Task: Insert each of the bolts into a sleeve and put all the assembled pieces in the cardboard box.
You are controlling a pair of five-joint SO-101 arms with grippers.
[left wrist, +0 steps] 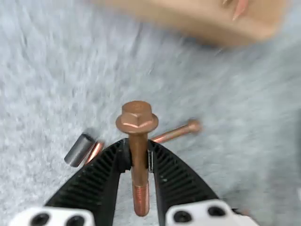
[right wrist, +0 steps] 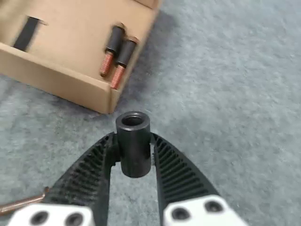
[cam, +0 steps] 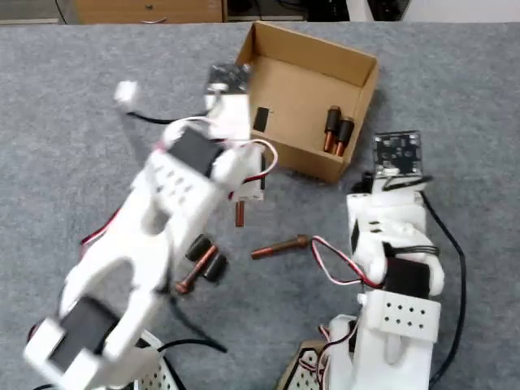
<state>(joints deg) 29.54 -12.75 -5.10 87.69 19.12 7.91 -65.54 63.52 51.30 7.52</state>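
Two assembled pieces (cam: 336, 130) lying in box (cam: 309, 165); left claw (left wrist: 138, 151) clamping bolt (left wrist: 137, 123), right claw (right wrist: 134, 147) clamping sleeve (right wrist: 133, 143); loose bolt (cam: 280, 246) waiting.

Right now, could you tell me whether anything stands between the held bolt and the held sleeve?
Nothing visible stands between the bolt in the left gripper and the sleeve in the right gripper, though the near corner of the cardboard box sits close beside that path.

High view: fixed overhead, looking steeply down on the table (cam: 73, 89), both arms near, cardboard box (cam: 305, 161) far.
Left wrist view: close behind the left gripper (left wrist: 138, 143), facing the table.
Right wrist view: close behind the right gripper (right wrist: 133, 139), facing the box's right corner.
Shared: box, loose bolt (cam: 280, 246).
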